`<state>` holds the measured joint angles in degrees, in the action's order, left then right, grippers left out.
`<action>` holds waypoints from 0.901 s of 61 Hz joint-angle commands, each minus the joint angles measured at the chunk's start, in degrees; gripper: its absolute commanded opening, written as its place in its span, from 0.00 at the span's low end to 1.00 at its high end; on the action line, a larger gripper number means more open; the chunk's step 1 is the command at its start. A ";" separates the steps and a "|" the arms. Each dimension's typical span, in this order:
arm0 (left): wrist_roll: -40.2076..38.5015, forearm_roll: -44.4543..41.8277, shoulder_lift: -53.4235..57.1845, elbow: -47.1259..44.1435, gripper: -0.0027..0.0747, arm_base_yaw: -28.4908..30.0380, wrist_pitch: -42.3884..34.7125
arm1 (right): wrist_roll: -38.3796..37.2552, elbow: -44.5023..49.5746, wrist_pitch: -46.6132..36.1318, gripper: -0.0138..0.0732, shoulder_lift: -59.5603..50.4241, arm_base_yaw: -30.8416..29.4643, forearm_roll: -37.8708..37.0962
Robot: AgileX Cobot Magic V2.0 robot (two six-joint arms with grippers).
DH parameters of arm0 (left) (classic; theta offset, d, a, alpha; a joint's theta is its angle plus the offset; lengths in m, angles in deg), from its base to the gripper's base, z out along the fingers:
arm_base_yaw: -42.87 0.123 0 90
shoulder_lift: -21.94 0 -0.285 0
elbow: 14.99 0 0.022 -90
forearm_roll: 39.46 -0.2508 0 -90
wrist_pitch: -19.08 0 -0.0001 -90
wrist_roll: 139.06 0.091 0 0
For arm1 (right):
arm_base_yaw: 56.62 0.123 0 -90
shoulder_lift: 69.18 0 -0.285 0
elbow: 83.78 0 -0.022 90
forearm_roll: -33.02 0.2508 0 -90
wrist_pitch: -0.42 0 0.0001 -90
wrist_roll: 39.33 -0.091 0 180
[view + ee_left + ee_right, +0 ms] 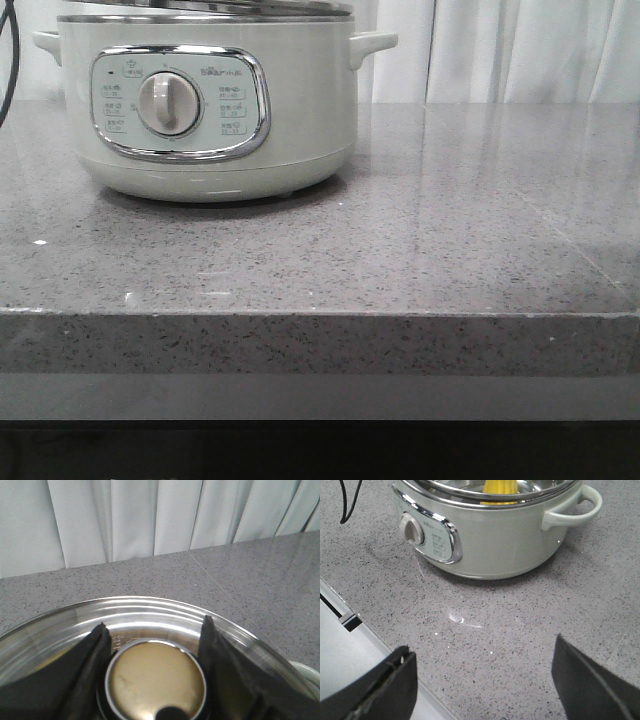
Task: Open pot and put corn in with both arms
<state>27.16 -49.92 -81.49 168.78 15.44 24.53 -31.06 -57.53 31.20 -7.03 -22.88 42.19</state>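
The grey speckled counter (420, 250) lies bare in front of the pot (210, 110), which stands at its left rear before white curtains (500, 50). The corn (499, 491) shows yellow inside the steel rim. The left gripper (155, 630) straddles the glass lid's knob (156, 680), contact unclear; the right gripper (482, 680) hovers wide open, empty.

The pot (205, 100) carries printed markings on its chrome-framed control panel (180, 103), around the round dial (168, 103). A short brand line sits above the dial and small setting labels flank it on both sides. All characters are too small and blurred to read. No other text appears.
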 commanded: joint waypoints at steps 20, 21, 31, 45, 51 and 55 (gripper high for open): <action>-0.18 1.12 3.18 2.73 0.28 -0.23 -3.81 | 0.58 -1.55 -4.06 0.82 -1.04 -0.30 0.48; -0.18 1.12 3.29 2.73 0.28 -0.23 -3.81 | 0.58 -1.55 -4.06 0.82 -1.04 -0.30 0.48; -0.18 1.12 3.29 2.73 0.28 -0.23 -2.38 | 0.58 -1.55 -4.06 0.82 -1.04 -0.30 0.48; -0.18 1.12 3.43 2.73 0.28 -0.23 -0.80 | 0.58 -1.55 -4.06 0.82 -1.04 -0.30 0.48; -0.18 1.12 3.43 2.73 0.28 -0.23 -0.80 | 0.58 -1.55 -4.06 0.82 -1.04 -0.30 0.48; -0.18 1.12 3.43 2.73 0.28 -0.23 -0.41 | 0.58 -1.55 -4.06 0.82 -1.04 -0.30 0.48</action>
<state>26.81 -48.47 -81.39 169.14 15.44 28.53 -31.06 -57.53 31.20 -7.03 -22.88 42.19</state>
